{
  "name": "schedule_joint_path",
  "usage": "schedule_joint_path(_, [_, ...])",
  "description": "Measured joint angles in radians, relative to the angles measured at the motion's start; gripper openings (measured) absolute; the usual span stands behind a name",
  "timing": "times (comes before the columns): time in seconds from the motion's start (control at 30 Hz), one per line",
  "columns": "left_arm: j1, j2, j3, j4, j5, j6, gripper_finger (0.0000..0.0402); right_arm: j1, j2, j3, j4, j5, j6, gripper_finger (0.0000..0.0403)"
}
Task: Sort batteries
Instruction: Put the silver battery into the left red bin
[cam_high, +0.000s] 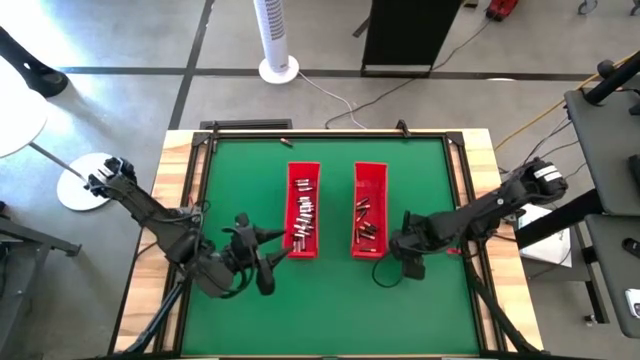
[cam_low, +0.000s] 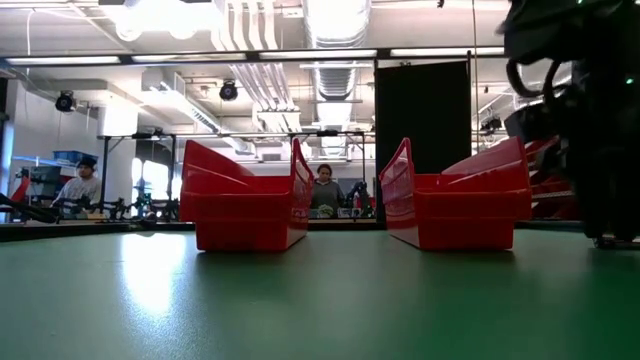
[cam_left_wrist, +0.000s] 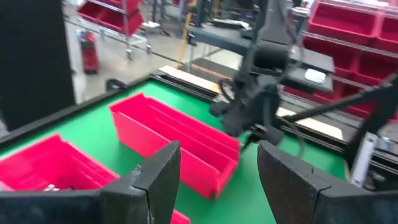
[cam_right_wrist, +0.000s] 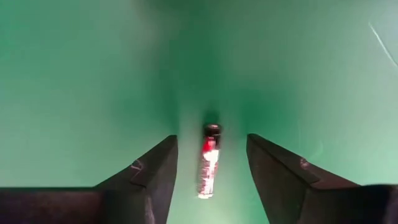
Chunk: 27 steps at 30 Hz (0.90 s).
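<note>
Green counter (cam_high: 330, 290) with two red trays (cam_high: 304, 212) of batteries (cam_high: 303, 218), workshop room behind. Right gripper (cam_right_wrist: 211, 171) hangs open over one battery (cam_right_wrist: 209, 163) lying between its fingers. Left gripper (cam_left_wrist: 217, 180) waits open beside the trays.

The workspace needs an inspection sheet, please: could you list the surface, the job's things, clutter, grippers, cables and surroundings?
Surface: green mat in a wooden frame.
Job's things: two red trays side by side, left tray and right tray, both holding batteries; one battery lies on the mat.
Clutter: a small item near the far edge, too small to tell.
Grippers: left gripper open, near the left tray's near end; right gripper straddles the lone battery, fingers apart, not touching it.
Cables: a dark loop by the right gripper.
Surroundings: tower fan, black panel, people beyond the table.
</note>
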Motion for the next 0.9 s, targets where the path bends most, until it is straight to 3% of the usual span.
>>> schedule_joint_path(0.17, [0.002, -0.032, 0.000, -0.015, 0.049, 0.005, 0.0180, -0.046, 0.012, -0.028, 0.026, -0.005, -0.005, 0.0150])
schedule_joint_path(0.63, [0.002, -0.249, -0.002, -0.208, 0.074, 0.097, 0.0121, -0.032, 0.038, -0.086, 0.099, 0.010, 0.063, 0.0022])
schedule_joint_path(0.9, [0.004, -0.337, -0.002, -0.188, 0.041, 0.170, 0.0115, -0.026, 0.032, -0.086, 0.091, 0.007, 0.074, 0.0018])
